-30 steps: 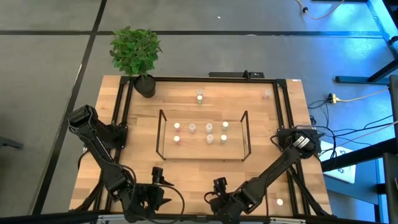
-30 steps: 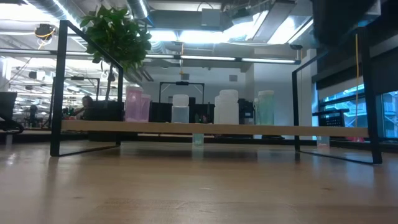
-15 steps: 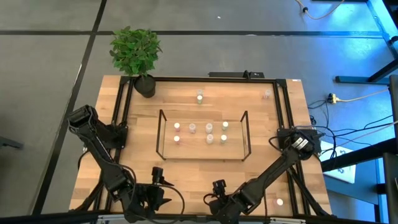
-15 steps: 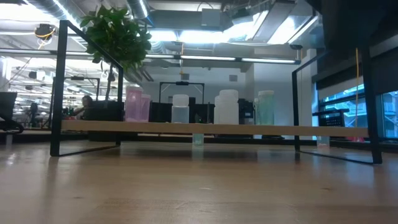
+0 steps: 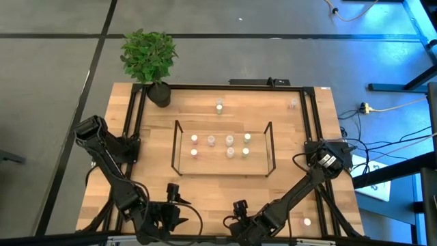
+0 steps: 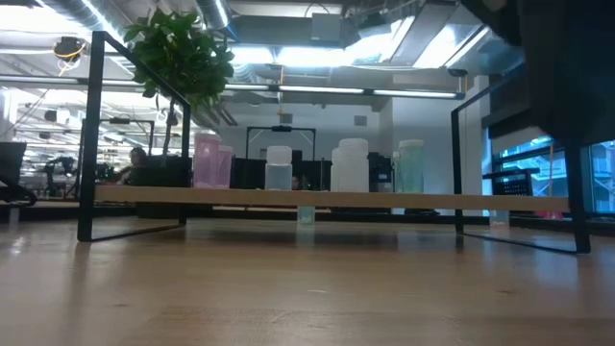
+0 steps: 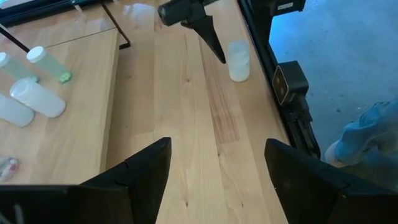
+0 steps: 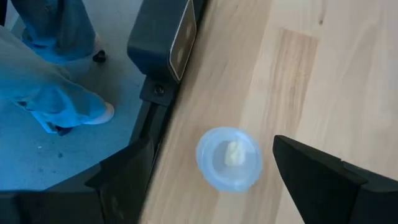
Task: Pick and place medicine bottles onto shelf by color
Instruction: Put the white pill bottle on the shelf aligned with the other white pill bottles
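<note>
A pale medicine bottle (image 8: pixel 229 158) stands upright on the table beside the near edge rail; it also shows in the left wrist view (image 7: pixel 238 60). My right gripper (image 8: pixel 212 140) hangs open just above it, one finger to each side, touching nothing. My left gripper (image 7: pixel 217 142) waits open and empty near the front edge, left of the right one. The shelf (image 5: pixel 222 169) stands mid-table with several bottles (image 5: pixel 230 140) upright on its board. Two more bottles (image 5: pixel 219 106) (image 5: pixel 293 104) stand behind it, and one (image 5: pixel 306 221) stands at the front right.
A potted plant (image 5: pixel 150 58) stands at the far left corner. Black frame rails (image 5: pixel 311 123) run along the table's edges, with a clamp (image 8: pixel 168 37) on the near rail close to the bottle. A person's legs (image 8: pixel 56 93) show on the floor past the near edge.
My right arm has sunk a little toward the table and the near edge, over the bottle, its fingers still apart. In the low view its dark bulk fills more of the upper right.
</note>
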{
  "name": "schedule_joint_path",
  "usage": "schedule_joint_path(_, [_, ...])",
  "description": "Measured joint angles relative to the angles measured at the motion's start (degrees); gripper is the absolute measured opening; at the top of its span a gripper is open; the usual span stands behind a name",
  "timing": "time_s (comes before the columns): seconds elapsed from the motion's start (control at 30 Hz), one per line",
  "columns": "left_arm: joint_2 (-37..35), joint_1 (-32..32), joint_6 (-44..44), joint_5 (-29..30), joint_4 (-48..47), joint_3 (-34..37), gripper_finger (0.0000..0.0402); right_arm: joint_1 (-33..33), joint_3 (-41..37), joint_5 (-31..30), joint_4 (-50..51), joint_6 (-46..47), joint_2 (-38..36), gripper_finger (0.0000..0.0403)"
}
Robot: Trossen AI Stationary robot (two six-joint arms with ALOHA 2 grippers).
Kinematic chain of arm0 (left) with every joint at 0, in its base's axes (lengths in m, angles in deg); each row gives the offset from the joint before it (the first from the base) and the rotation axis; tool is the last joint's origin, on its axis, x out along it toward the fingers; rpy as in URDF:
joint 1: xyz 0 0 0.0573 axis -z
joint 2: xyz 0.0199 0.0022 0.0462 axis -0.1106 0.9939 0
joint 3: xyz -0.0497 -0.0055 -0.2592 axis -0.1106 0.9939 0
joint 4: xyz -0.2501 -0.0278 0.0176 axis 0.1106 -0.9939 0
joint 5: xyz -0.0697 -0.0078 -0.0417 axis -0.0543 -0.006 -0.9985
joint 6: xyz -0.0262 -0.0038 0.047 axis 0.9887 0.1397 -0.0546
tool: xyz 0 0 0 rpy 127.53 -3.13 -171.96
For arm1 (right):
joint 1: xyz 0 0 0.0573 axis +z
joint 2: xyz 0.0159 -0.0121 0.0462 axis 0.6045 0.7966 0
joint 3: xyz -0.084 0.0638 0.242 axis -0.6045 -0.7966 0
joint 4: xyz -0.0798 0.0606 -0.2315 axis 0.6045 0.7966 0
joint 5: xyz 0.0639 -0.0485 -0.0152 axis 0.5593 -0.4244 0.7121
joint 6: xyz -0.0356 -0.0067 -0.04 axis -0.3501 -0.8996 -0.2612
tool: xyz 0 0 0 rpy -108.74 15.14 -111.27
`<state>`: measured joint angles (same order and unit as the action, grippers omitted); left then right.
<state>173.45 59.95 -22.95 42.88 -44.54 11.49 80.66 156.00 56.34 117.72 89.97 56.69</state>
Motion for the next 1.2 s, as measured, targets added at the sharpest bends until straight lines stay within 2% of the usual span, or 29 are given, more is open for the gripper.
schedule_joint_path(0.97, [0.00, 0.00, 0.00, 0.00, -0.02, 0.00, 0.0253, -0.02, 0.00, -0.56, -0.47, 0.05, 0.95, 0.0333])
schedule_joint_path(1.2, [0.00, -0.02, 0.00, 0.00, -0.02, 0.00, 0.0253, -0.02, 0.00, -0.58, -0.48, 0.05, 1.24, 0.0301])
